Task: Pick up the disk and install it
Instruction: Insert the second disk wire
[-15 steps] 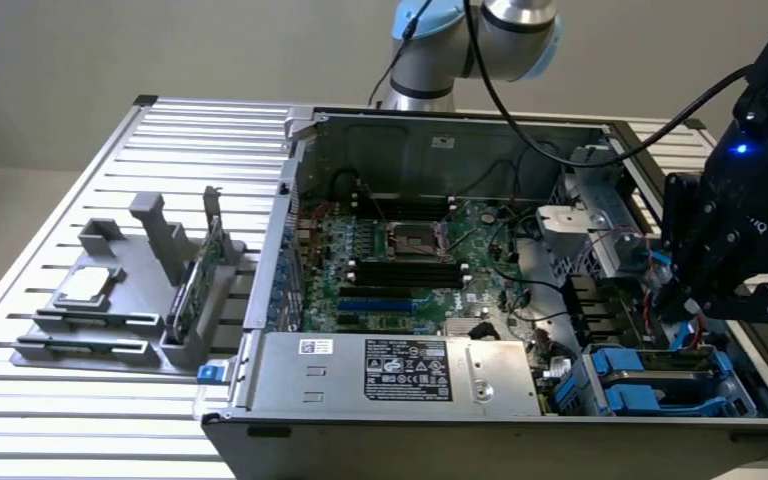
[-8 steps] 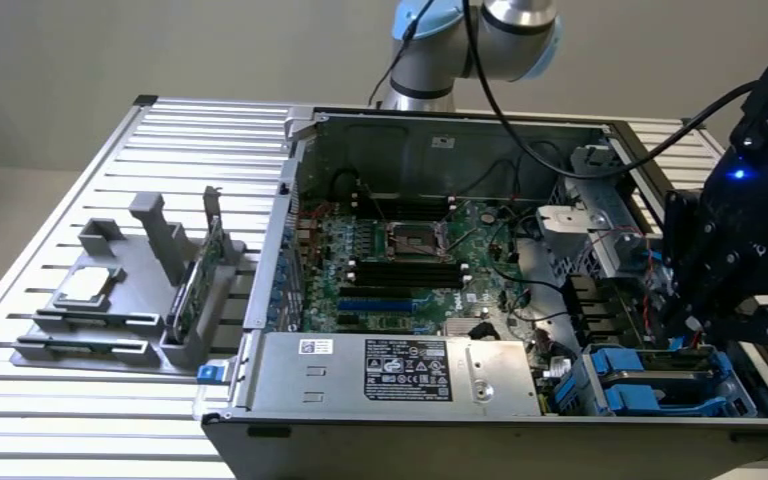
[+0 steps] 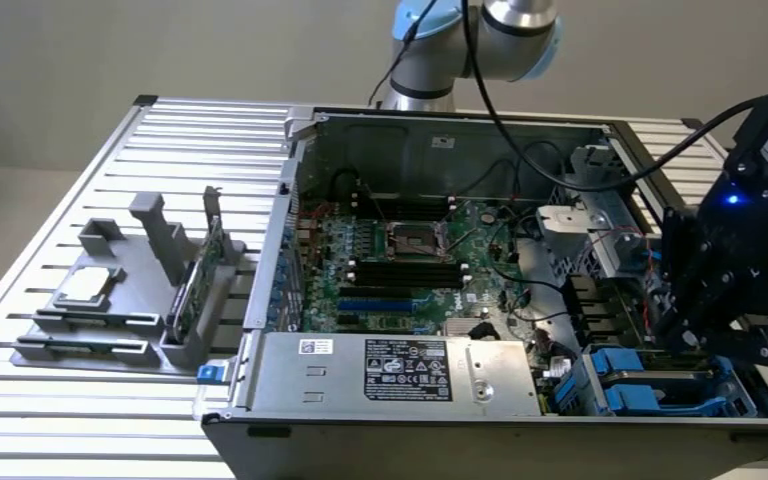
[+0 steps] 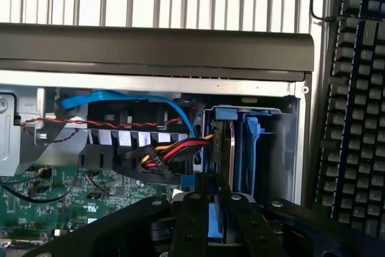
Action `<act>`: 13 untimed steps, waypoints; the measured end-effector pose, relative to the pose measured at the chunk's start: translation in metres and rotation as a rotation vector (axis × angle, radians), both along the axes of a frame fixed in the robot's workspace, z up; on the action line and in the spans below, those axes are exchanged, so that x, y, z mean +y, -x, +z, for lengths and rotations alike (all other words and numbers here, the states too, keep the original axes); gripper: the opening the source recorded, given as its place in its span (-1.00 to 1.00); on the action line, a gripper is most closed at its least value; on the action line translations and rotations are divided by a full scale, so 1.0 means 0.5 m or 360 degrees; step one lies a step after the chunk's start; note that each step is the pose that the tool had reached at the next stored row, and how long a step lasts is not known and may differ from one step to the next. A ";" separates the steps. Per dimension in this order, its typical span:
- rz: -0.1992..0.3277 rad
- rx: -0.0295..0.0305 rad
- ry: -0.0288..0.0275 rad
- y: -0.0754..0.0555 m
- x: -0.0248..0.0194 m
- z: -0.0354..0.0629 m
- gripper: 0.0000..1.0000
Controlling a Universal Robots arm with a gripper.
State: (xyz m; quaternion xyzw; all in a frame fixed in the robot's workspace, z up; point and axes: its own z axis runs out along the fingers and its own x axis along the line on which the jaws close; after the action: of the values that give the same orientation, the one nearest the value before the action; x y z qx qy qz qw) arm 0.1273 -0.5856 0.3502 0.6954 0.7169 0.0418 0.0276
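In the wrist view the disk (image 4: pixel 224 148) stands on edge, its blue carrier framing a dark metal side. Its far end is inside the blue drive bay (image 4: pixel 252 142) at the corner of the open computer case. My gripper (image 4: pixel 215 203) is shut on the disk's near end, with a black finger (image 4: pixel 192 224) on each side of the blue carrier strip. In the exterior view my gripper (image 3: pixel 715 325) hangs over the drive bay (image 3: pixel 651 385) at the case's corner on the exterior view's right. There the disk shows in the bay below the gripper.
The case holds a motherboard (image 3: pixel 404 265), a grey power supply (image 3: pixel 404 370) and loose cables (image 4: pixel 171 148) beside the bay. A grey fixture (image 3: pixel 117 330) on the slatted table holds a CPU chip (image 3: pixel 87 287) and a green card (image 3: pixel 195 285). A keyboard (image 4: pixel 355 100) lies outside the case wall.
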 end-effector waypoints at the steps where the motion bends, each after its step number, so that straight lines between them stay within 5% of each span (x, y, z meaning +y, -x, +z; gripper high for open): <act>1: 0.0000 -0.00014 -0.00049 0.000 -0.0009 -0.003 -0.66; 10: 0.0000 -0.00062 -0.00560 0.000 -0.0132 -0.016 -0.66; 13: 0.0000 -0.00063 -0.00664 -0.001 -0.0166 -0.018 -0.66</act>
State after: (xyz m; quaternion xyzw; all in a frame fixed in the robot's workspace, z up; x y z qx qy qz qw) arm 0.1278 -0.5939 0.3414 0.6957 0.7158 0.0582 0.0145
